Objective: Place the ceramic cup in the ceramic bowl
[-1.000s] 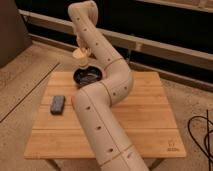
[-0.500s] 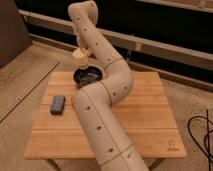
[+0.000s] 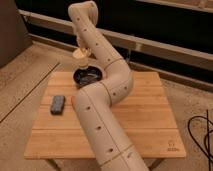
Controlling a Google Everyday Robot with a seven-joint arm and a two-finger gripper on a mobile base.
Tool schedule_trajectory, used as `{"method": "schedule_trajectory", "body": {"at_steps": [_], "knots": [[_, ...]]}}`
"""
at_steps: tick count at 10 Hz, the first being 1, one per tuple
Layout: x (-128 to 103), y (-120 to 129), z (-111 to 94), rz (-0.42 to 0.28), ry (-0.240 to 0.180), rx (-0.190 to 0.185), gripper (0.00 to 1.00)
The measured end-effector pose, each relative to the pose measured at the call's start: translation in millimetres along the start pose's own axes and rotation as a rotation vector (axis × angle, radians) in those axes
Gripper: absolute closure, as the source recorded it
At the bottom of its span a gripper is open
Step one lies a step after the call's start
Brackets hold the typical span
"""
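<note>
my end effector [image 3: 82,54] hangs above the far-left part of the bench [image 3: 145,110], clenched on the ceramic cup [image 3: 81,52], which sits in the air just over the ceramic bowl [image 3: 89,77]. the cup looks tilted a little (hard to be sure, my arm hides much of it). i judge this the carry-and-lower step: cup over target, not yet set down. next i should centre it over the bowl's hollow, descend gently until it rests, then release. the small dark block [image 3: 58,104] lies well apart, near the left edge.
</note>
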Motion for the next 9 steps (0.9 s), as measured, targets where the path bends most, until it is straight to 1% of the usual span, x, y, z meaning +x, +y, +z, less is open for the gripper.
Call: {"method": "schedule_trajectory", "body": {"at_steps": [1, 2, 3, 4, 5, 6, 7, 9], "knots": [[1.2, -2.1, 2.3, 0.001, 0.006, 0.004, 1.00], [5.5, -14.7, 12.1, 0.009, 0.027, 0.027, 1.00], [10.6, -30.7, 22.6, 0.019, 0.049, 0.052, 1.00], [18.7, -55.7, 36.9, 0.038, 0.080, 0.084, 1.00], [24.8, -70.9, 45.9, 0.057, 0.100, 0.100, 1.00], [28.8, -77.5, 52.1, 0.075, 0.113, 0.107, 1.00], [28.1, -75.1, 54.1, 0.082, 0.111, 0.105, 1.00], [20.7, -47.5, 55.6, 0.060, 0.090, 0.074, 1.00]]}}
